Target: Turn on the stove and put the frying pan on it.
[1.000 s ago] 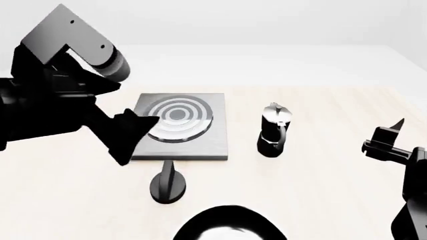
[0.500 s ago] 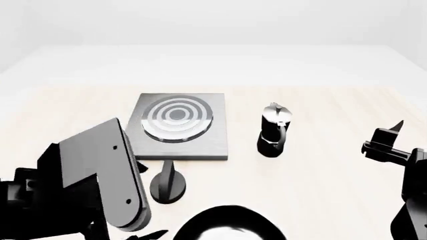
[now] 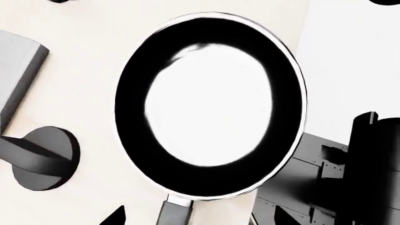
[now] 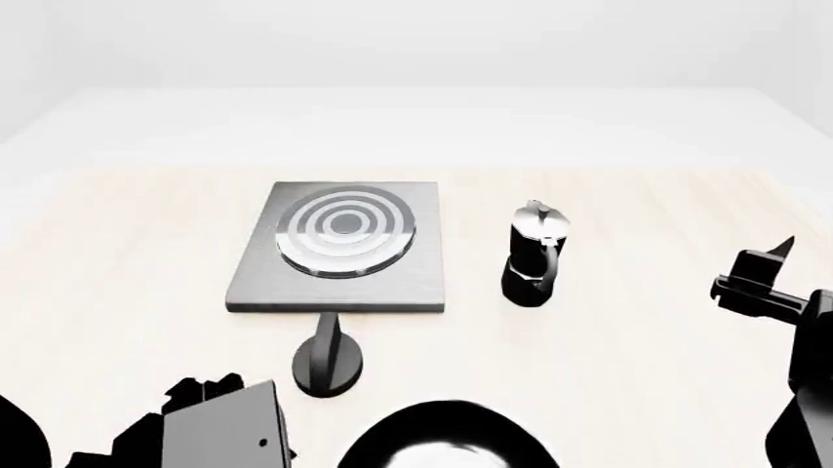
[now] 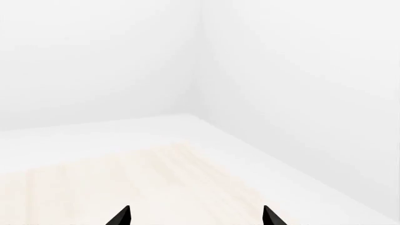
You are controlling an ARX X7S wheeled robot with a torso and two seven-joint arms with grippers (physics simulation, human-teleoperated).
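Observation:
The grey square stove (image 4: pixel 390 283) with its ringed burner (image 4: pixel 345 234) lies mid-table; its corner shows in the left wrist view (image 3: pixel 16 70). The black round knob (image 4: pixel 328 356) sits just in front of it, and also shows in the left wrist view (image 3: pixel 44 157). The black frying pan (image 4: pixel 450 439) lies at the near table edge. In the left wrist view the pan (image 3: pixel 209 103) fills the frame, with its grey handle (image 3: pixel 174 213) between the tips of my open left gripper (image 3: pixel 201 219), not gripped. My right gripper (image 5: pixel 195 218) is open and empty, out at the right (image 4: pixel 762 273).
A black-and-silver moka pot (image 4: pixel 534 255) stands right of the stove. My left arm (image 4: pixel 215 429) is low at the front left, beside the pan. The light wooden table (image 4: pixel 625 370) stretches far behind the pan.
My left arm has swung from above the stove's left side down and back to the front left, by the pan's handle. The right arm has barely moved.

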